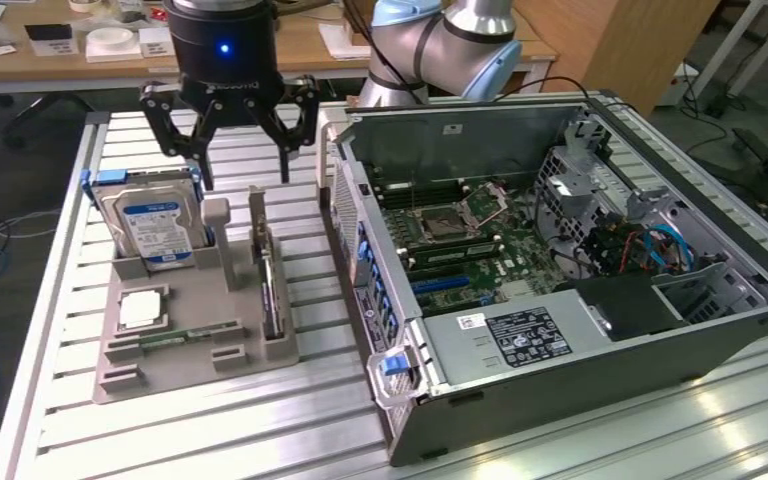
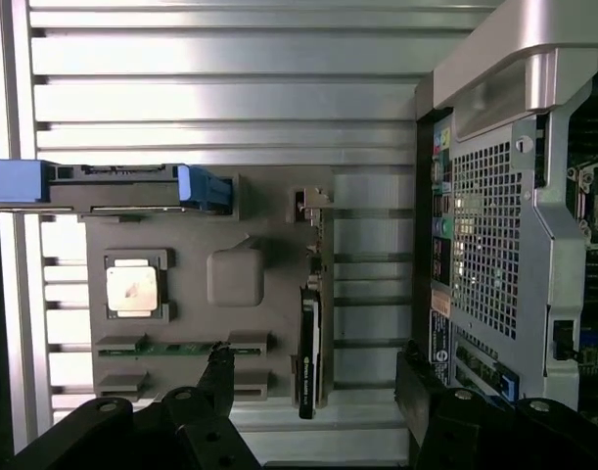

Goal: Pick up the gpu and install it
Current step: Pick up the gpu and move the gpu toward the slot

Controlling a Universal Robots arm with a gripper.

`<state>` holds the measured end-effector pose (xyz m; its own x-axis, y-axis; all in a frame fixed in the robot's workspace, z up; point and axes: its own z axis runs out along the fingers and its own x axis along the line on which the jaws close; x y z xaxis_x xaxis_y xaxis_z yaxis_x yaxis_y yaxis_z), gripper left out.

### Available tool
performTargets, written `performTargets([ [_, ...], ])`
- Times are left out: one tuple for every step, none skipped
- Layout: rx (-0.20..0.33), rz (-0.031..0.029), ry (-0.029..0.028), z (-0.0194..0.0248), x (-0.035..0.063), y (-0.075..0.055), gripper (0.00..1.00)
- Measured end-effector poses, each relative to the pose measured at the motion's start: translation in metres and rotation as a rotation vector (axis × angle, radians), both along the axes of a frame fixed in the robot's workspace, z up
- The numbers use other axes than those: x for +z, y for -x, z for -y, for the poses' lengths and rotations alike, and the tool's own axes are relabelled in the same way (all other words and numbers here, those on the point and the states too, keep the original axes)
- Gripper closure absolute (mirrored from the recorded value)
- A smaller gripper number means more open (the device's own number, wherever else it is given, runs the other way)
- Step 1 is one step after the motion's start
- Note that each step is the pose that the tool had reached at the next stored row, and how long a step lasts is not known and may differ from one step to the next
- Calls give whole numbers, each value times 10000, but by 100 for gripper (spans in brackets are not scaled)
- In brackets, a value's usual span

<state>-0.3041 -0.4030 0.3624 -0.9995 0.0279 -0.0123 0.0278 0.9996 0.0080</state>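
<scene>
The black two-finger gripper (image 1: 240,168), spread wide and empty, hangs above the thin black gpu card (image 2: 309,343) (propped edge-up in its grey slotted holder (image 1: 204,300), so graspable).

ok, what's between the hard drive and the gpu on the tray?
Only a raised gray block of the tray itself stands between the hard drive and the gpu; nothing loose. The exterior view shows it, and so does the wrist view.

I can read nothing: print on the hard drive label (image 1: 157,228) and power supply sticker (image 1: 528,335) is too small.
</scene>
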Motion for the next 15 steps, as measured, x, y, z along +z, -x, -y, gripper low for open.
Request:
performTargets([
  [0,-1,0,5,-8,0,24],
  [-1,-3,2,15,-17,1,24],
  [-1,1,0,31,-29,0,24],
  [-1,0,0,45,-41,0,24],
  [-1,0,0,60,-54,0,24],
  [-1,0,0,78,-69,0,24],
  [0,1,-1,91,-83,0,24],
  [0,1,-1,104,-97,0,24],
  [-1,-1,0,115,-109,0,24],
  [0,0,0,123,-123,0,24],
  [0,-1,0,132,-140,0,24],
  [0,-1,0,139,-158,0,24],
  [-1,0,0,141,-178,1,24],
  [-2,0,0,142,-195,1,24],
  [-2,-1,0,143,-213,1,24],
])
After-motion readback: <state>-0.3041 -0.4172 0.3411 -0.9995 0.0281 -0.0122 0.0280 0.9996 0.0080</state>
